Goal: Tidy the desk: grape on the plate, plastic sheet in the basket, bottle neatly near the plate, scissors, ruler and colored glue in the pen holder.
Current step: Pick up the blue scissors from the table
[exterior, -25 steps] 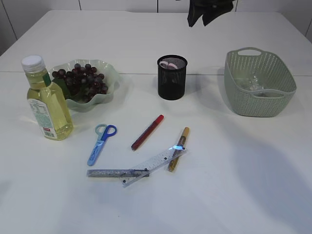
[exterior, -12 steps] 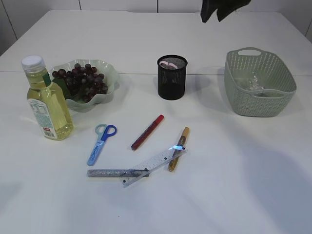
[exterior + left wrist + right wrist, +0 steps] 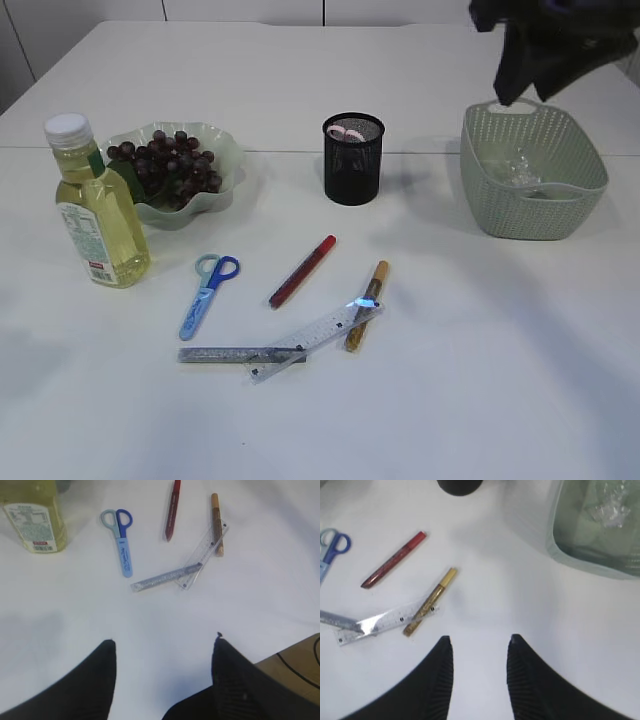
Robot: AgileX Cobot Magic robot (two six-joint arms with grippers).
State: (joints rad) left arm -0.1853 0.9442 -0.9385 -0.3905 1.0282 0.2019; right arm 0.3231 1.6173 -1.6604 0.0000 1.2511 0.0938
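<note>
Spreading wide and bare, the surface has its most open room along the near edge and to the right, below the basket. The far edge runs behind the plate, holder and basket, with clear white between them. In the left wrist view the surface's edge shows at lower right, with a wooden floor beyond it.

The bottle stands upright just beside the plate, left of it. The grapes lie on the plate. The plastic sheet sits in the basket. A pink-handled item shows in the holder. Loose in the middle lie the scissors, a red glue pen, a gold glue pen, a silver glue pen and the ruler; the ruler crosses the gold pen and the silver pen's end.

The left gripper hangs over bare surface near the close edge, jaws well apart, holding nothing. The right gripper hangs above the surface between the gold pen and basket, jaws partly apart and empty.
</note>
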